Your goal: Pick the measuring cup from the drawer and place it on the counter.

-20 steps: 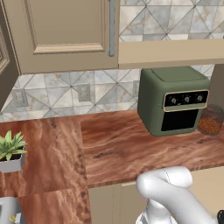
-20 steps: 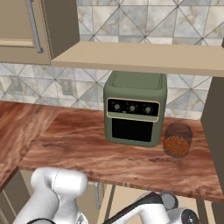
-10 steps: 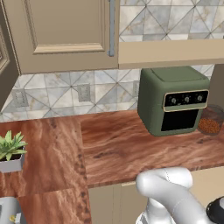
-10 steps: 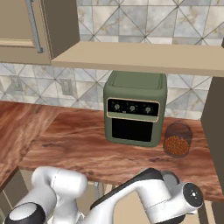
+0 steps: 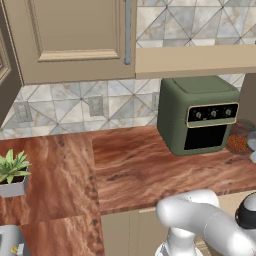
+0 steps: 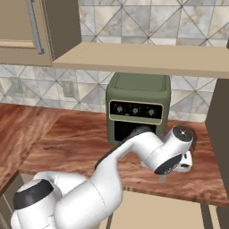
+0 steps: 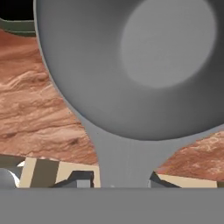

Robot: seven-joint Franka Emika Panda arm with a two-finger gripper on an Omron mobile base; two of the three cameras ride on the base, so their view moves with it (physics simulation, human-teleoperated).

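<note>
The measuring cup looms large in the hand view, a grey round bowl whose flat handle runs down between my dark fingertips. My gripper is shut on that handle. Behind the cup lies the reddish-brown counter. In the right base view my hand hangs just above the counter, near its front edge and right of the green oven's front. The beige drawer stands open below the counter edge.
A green oven stands at the back of the counter under a shelf. The glass jar with brown contents sits right of the oven. A potted plant stands far left. Wall cabinets hang above.
My arm has risen from below the counter's edge to above the worktop, carrying the cup up out of the drawer.
</note>
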